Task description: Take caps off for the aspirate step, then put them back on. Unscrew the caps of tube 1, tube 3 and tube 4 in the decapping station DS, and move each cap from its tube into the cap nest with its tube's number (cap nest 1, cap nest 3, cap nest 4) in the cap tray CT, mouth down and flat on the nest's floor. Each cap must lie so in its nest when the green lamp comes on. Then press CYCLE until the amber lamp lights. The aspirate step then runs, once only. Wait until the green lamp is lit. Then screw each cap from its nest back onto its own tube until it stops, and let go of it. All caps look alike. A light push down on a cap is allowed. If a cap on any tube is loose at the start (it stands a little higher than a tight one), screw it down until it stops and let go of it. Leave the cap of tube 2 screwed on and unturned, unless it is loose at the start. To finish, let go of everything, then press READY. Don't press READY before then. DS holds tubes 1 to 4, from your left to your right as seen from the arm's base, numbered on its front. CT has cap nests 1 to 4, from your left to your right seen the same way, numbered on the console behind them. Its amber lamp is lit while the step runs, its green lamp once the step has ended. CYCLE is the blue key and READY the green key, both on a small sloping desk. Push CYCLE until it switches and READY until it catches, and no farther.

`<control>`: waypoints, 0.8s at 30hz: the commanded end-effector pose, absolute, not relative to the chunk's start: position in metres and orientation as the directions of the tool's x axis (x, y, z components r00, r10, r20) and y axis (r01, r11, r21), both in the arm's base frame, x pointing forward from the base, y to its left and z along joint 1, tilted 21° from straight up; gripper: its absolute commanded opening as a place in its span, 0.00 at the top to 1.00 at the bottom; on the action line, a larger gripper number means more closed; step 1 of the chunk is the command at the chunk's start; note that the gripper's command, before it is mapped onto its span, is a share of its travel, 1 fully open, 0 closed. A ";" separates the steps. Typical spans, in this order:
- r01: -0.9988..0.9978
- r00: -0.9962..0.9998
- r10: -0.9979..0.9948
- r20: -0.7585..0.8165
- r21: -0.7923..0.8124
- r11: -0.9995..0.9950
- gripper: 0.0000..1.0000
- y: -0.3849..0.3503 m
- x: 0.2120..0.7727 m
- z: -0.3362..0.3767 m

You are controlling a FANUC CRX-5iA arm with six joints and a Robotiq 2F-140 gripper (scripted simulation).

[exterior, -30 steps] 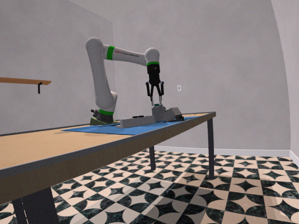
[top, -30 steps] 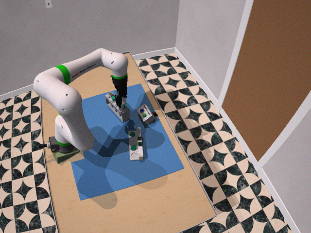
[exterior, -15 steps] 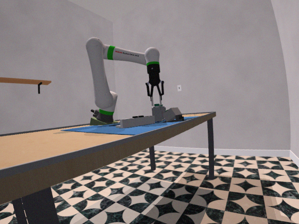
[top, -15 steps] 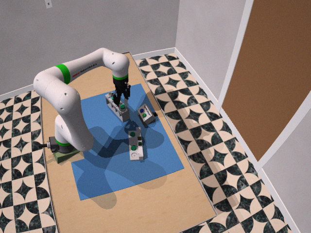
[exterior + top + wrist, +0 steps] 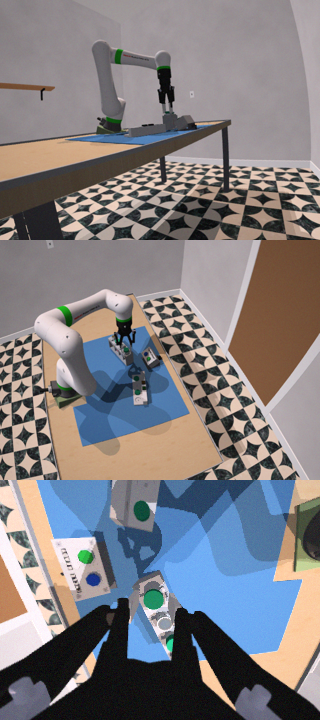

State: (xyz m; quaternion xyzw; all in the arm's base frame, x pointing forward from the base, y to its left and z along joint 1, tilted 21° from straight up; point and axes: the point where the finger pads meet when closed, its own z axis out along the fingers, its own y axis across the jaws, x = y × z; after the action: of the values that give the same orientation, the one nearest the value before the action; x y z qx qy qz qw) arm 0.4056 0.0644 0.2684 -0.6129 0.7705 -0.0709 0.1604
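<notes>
The grey decapping station (image 5: 120, 349) stands on the blue mat. In the wrist view (image 5: 157, 615) it shows a green cap (image 5: 153, 599) on the end tube nearest the cap tray, then an uncapped tube (image 5: 164, 624), then another green cap (image 5: 171, 642) partly hidden by a finger. My gripper (image 5: 153, 598) is open, with its fingertips on either side of the end cap (image 5: 126, 349) and apart from it. From the side, the fingertips (image 5: 167, 111) hang at cap height just over the station. The cap tray (image 5: 140, 390) holds two green caps (image 5: 137, 391) in nests.
The sloping desk (image 5: 151, 357) with the blue key (image 5: 146, 353) and the green key (image 5: 148, 358) stands right of the station. It also shows in the wrist view (image 5: 82, 569). The arm's base (image 5: 62, 392) sits at the mat's left edge.
</notes>
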 end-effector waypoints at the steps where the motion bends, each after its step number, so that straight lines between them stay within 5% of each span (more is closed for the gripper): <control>1: -0.909 -0.235 -0.960 -0.150 -0.317 0.272 0.65 0.064 0.405 0.268; 2: -0.909 -0.235 -0.960 -0.150 -0.317 0.272 0.65 0.064 0.405 0.268; 3: -0.909 -0.235 -0.960 -0.150 -0.317 0.272 1.00 0.064 0.405 0.268; 17: -0.909 -0.235 -0.960 -0.150 -0.317 0.272 1.00 0.064 0.405 0.268; 24: -0.934 0.091 -0.995 -0.032 -0.349 -0.074 1.00 0.064 0.405 0.268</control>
State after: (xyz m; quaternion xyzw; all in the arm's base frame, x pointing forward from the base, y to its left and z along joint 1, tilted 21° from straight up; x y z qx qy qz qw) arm 0.4051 0.0645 0.2681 -0.6515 0.7371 -0.0966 0.1513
